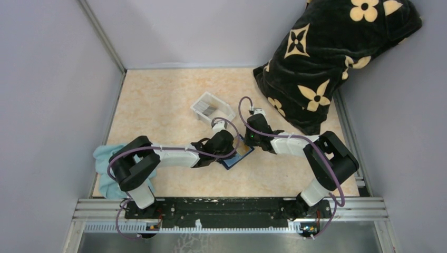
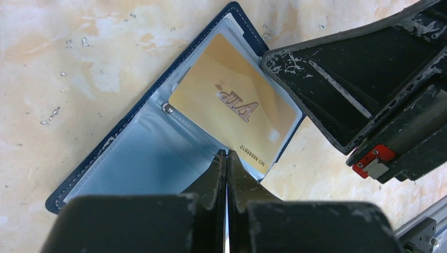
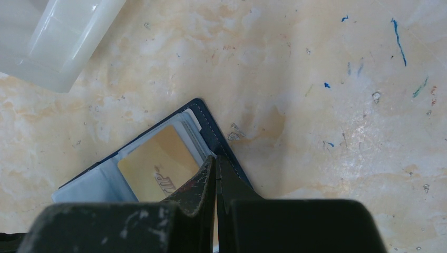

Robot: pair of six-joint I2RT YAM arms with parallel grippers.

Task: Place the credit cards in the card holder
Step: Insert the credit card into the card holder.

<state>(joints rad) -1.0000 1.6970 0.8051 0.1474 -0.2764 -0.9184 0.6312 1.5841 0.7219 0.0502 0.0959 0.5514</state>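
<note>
1. Tabletop of beige marbled laminate is seen under everything.
2. Black plush cushion with tan flowers is leaned in the far right corner.
3. White rectangular plastic tray is set beyond the arms.
4. Navy-blue folding card holder is laid open at the centre.
5. Left gripper and right gripper are closed on nothing, with tips placed at the holder's edges.
6. Gold plastic "VIP" credit card is seen inside the holder, beside its stud.
</note>
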